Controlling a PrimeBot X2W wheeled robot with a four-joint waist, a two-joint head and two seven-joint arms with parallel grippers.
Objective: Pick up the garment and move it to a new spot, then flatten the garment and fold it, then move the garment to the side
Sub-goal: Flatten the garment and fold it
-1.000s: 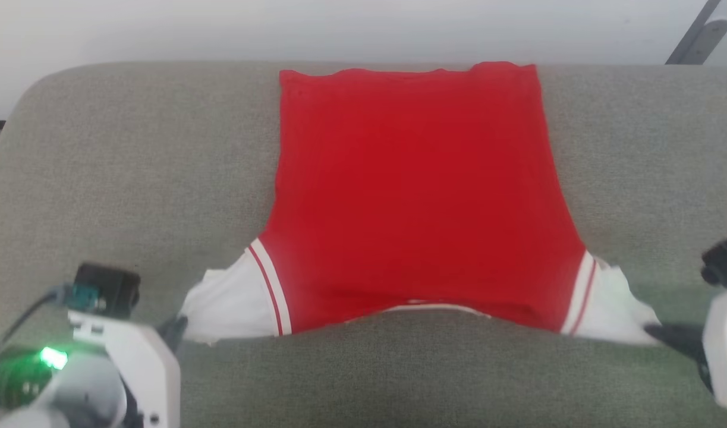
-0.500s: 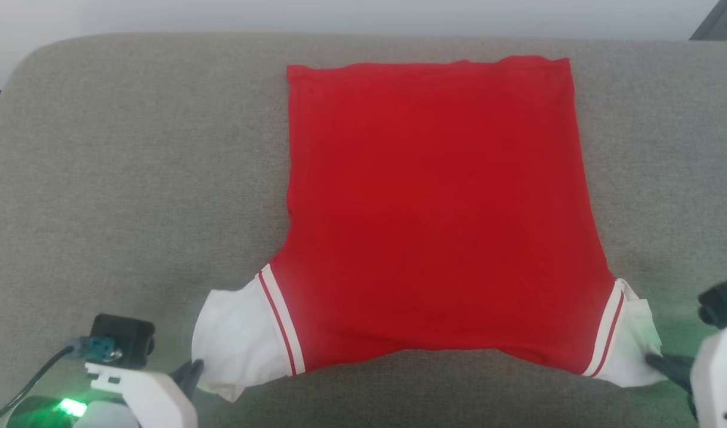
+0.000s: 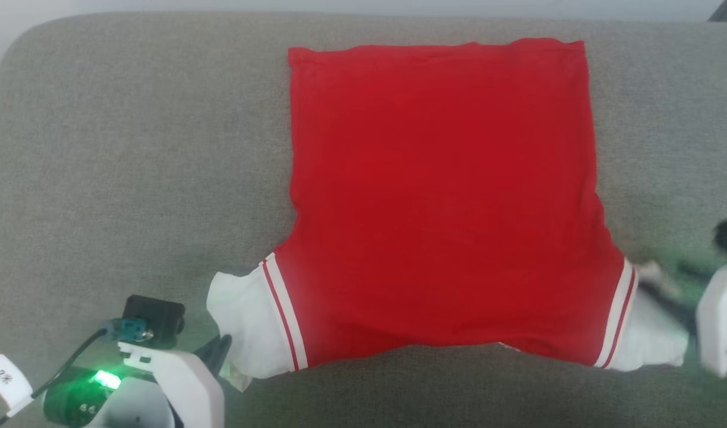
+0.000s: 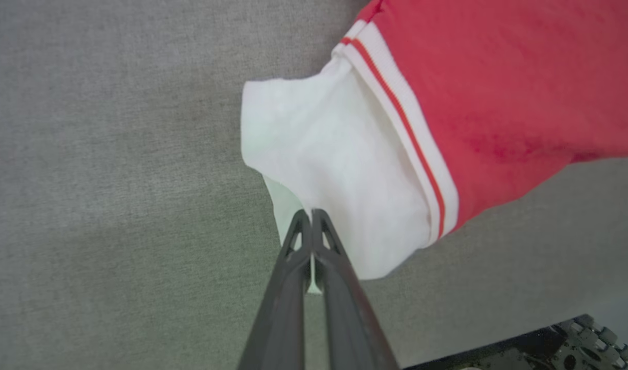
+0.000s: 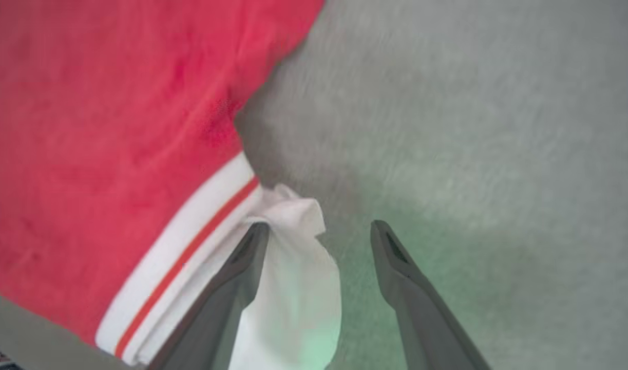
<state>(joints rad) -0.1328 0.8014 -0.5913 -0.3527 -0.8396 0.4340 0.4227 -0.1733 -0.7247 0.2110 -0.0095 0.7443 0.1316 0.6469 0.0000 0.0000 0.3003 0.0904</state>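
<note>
The garment (image 3: 446,196), a bright red shirt with white sleeves, lies spread flat on a grey cushion (image 3: 131,148), hem at the far side. My left gripper (image 3: 219,348) sits at the near left, shut on the edge of the white left sleeve (image 4: 339,169); a strip of white cloth shows between its closed fingers (image 4: 293,267). At the near right, blurred, is my right gripper (image 3: 657,285). In the right wrist view that gripper (image 5: 319,227) is open, its left finger resting against the crumpled white right sleeve (image 5: 293,288), which lies loose on the cushion.
The cushion's rounded far-left corner (image 3: 24,35) meets a pale wall. Its near edge runs just below the sleeves, and a dark part of my base (image 4: 550,349) shows beyond it. Bare cushion spreads wide to the left of the shirt.
My right gripper has opened and let go of the right sleeve. The left gripper keeps its hold. The head view has tilted down, so the shirt sits higher in the picture.
</note>
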